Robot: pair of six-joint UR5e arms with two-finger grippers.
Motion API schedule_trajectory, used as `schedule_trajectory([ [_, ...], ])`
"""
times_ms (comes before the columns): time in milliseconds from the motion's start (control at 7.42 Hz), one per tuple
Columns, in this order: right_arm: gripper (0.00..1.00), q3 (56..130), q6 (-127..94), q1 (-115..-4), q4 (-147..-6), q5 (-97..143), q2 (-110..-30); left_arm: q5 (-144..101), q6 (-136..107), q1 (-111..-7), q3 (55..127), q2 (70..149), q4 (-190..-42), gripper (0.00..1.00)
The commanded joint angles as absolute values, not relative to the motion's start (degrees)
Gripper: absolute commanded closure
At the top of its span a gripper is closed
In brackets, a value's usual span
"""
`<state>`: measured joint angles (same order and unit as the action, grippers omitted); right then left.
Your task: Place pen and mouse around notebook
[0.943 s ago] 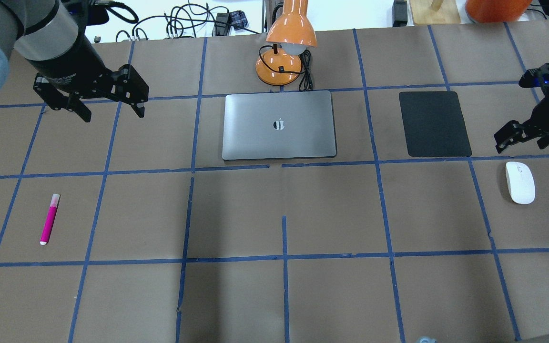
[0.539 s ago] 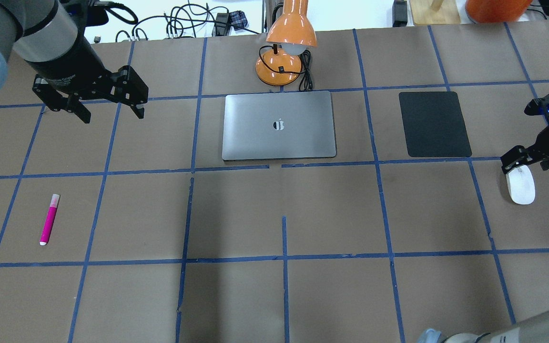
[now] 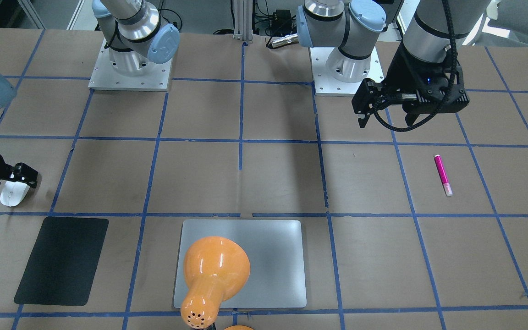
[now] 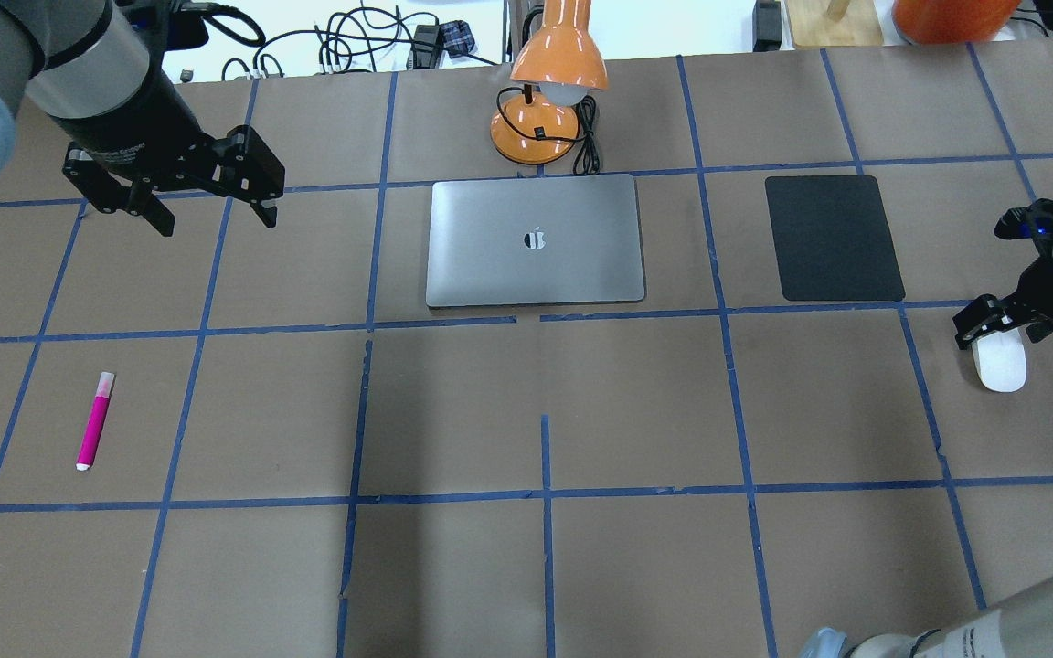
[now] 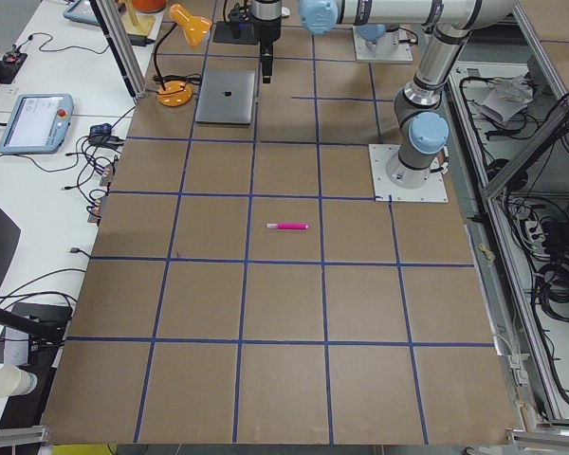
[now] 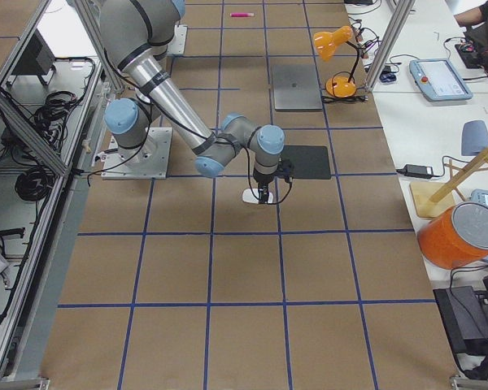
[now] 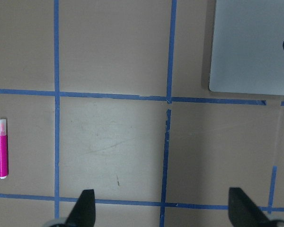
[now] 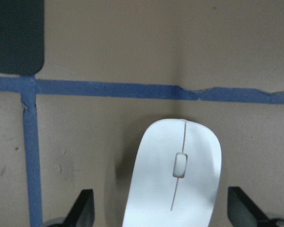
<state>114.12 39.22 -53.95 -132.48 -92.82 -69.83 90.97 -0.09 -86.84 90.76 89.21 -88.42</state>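
Scene: tabletop w/ blue tape grid, two robot arms, most things seen from above.
Mouse [image 4: 1002, 367]: white oval, flat on the table at far R. It sits nearer the robot than the black pad [image 4: 833, 238] and just R of it.
R gripper [image 4: 1002, 331]: low over the mouse, jaws wide apart, nothing held. One finger stands on each side of the mouse. Whether they touch it: can't tell.
Key relation: mouse's long axis runs roughly toward/away from the robot, crosswise to the jaws' closing line. So the fingers face its long sides. In wrist view it sits approx. centred in the gap.
Notebook [image 4: 536, 240]: silver slab at centre-back, next to the orange lamp [image 4: 549, 91]. It is well L of the mouse, w/ the pad between them.
Pen [image 4: 94, 422]: magenta, far L, long axis toward/away from the robot, pale end pointing away.
L gripper [image 4: 216, 219]: up off the table, jaws wide apart, empty. The pen lies nearer the robot and a bit L of it, not between the jaws.
Nearer arm: R for mouse, L for pen.
Step (judged): mouse grasp ready to close; pen not yet approached.
Next needs (judged): squeeze the long sides, lift, carry L past the pad to beside the notebook.
Risk (judged): glossy curved shell may slip out.
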Motion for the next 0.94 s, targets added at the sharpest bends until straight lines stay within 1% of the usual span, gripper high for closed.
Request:
schedule_trajectory([
  [0,0.0,114.08,39.64,-53.7,-132.71,-93.17,-68.56,90.97,-0.09,-86.92,90.7,89.21,-88.42,0.0],
  [135,0.05,113.82,39.73,-53.61,-132.8,-93.25,-68.55,90.97,-0.09,-86.92,90.7,89.21,-88.42,0.0],
  [270,0.29,114.08,39.73,-53.61,-132.8,-93.34,-68.47,90.97,-0.09,-86.92,90.7,89.21,-88.42,0.0],
  [404,0.47,113.82,39.81,-53.61,-132.72,-93.25,-68.55,90.97,-0.09,-86.92,90.79,89.21,-88.42,0.0],
  [539,0.7,113.73,39.73,-53.61,-132.54,-93.25,-68.64,90.97,-0.09,-86.92,90.62,89.21,-88.33,0.0],
  [674,0.82,113.47,39.03,-53.7,-132.28,-93.16,-69.51,90.97,-0.09,-86.92,90.7,89.21,-88.42,0.0],
  [809,0.83,110.94,38.41,-54.75,-131.49,-92.55,-70.57,90.97,-0.09,-86.92,90.36,89.3,-88.42,0.0],
])
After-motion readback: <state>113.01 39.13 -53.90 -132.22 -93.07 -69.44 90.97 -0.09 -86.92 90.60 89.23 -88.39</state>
